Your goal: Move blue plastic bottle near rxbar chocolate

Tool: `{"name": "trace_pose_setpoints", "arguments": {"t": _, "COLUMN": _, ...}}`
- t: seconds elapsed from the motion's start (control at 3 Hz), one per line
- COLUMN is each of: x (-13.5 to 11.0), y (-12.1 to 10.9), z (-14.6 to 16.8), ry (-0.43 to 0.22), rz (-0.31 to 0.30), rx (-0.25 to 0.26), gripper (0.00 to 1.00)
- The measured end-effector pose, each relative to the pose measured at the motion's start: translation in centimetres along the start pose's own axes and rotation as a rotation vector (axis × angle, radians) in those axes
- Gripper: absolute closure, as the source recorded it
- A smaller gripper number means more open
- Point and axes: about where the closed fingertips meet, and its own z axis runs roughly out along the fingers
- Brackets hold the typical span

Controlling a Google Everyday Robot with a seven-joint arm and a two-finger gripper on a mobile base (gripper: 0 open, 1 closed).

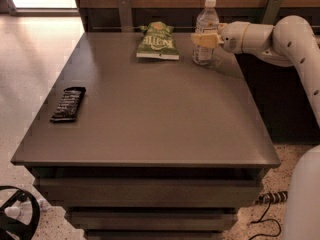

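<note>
The blue plastic bottle (204,29), clear with a white cap and a white label, stands upright near the far right edge of the table (150,124). My gripper (205,40) reaches in from the right and sits at the bottle's middle, overlapping its label. The rxbar chocolate (68,104), a flat black wrapper, lies near the table's left edge, far from the bottle.
A green crinkled chip bag (158,42) lies at the far middle of the table, just left of the bottle. A wooden wall with metal brackets runs behind the table. My white arm (280,39) spans the right side. Cables lie on the floor at the lower right.
</note>
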Motion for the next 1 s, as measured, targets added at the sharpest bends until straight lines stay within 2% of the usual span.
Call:
{"name": "trace_pose_setpoints", "arguments": {"t": 0.33, "x": 0.0, "y": 0.2, "z": 0.3, "ry": 0.0, "rz": 0.001, "rx": -0.005, "gripper": 1.0}}
{"name": "trace_pose_setpoints", "arguments": {"t": 0.67, "x": 0.0, "y": 0.2, "z": 0.3, "ry": 0.0, "rz": 0.001, "rx": -0.005, "gripper": 1.0}}
{"name": "trace_pose_setpoints", "arguments": {"t": 1.0, "x": -0.8, "y": 2.4, "z": 0.3, "ry": 0.031, "rz": -0.028, "rx": -0.022, "gripper": 1.0}}
